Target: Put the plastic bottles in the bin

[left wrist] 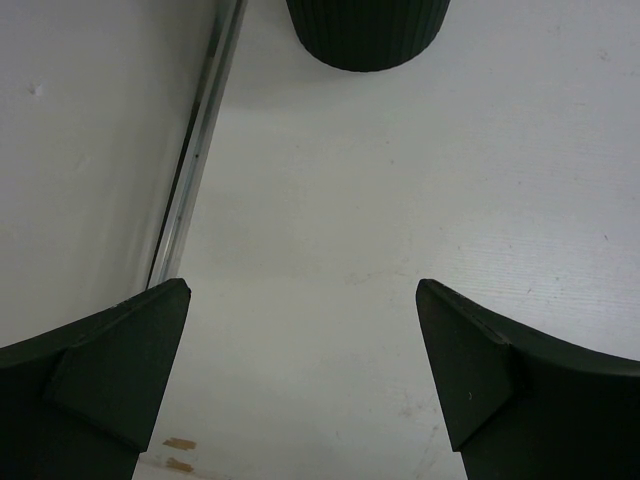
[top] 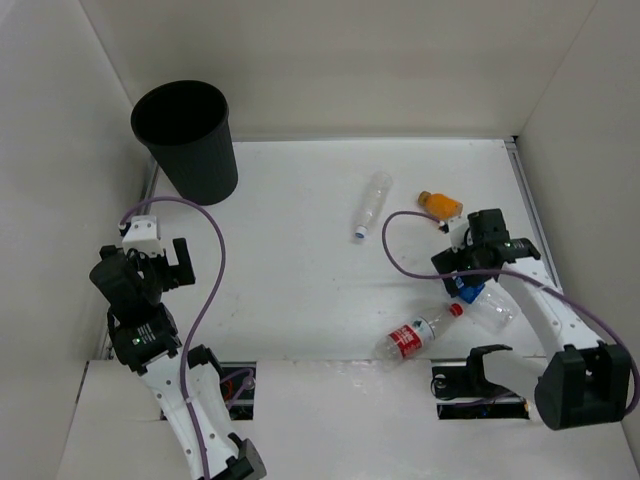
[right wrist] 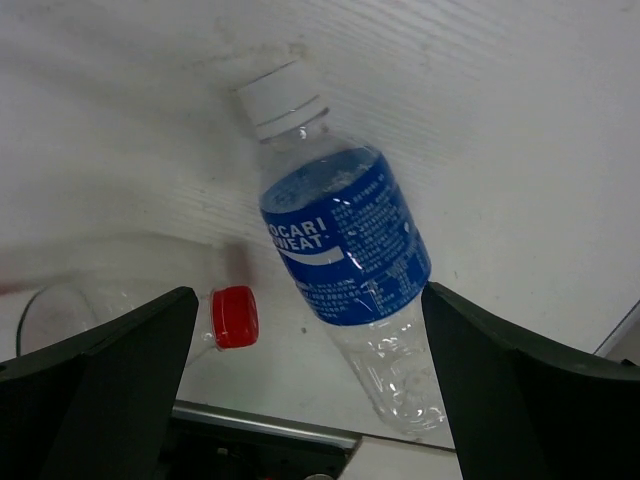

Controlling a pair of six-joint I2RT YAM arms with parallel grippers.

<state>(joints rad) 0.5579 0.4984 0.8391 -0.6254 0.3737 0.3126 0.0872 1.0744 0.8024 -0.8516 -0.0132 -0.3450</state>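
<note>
Now, bin (top: 185,140): upper left, upright on the table (top: 300,290).
Left end effector (left wrist: 302,290): lower left, fingers apart, empty, pointing over bare table.
Loose bottles: unlabelled bottle (top: 372,203) centre, red-label bottle (top: 410,340) lower right, orange bottle (top: 441,205) right.
Blue-label bottle (right wrist: 345,270): lying slantwise under the right end effector (right wrist: 308,295).
Right end effector: fingers apart, seemingly not touching.
Grasp: turn square to the label, descend, close gently mid-body.

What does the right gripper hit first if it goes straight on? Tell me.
Probably the blue-label bottle, lying on the table between the open fingers of the right gripper, squarely in its line. The red cap of another bottle sits off to one side. Depth is unclear.
</note>
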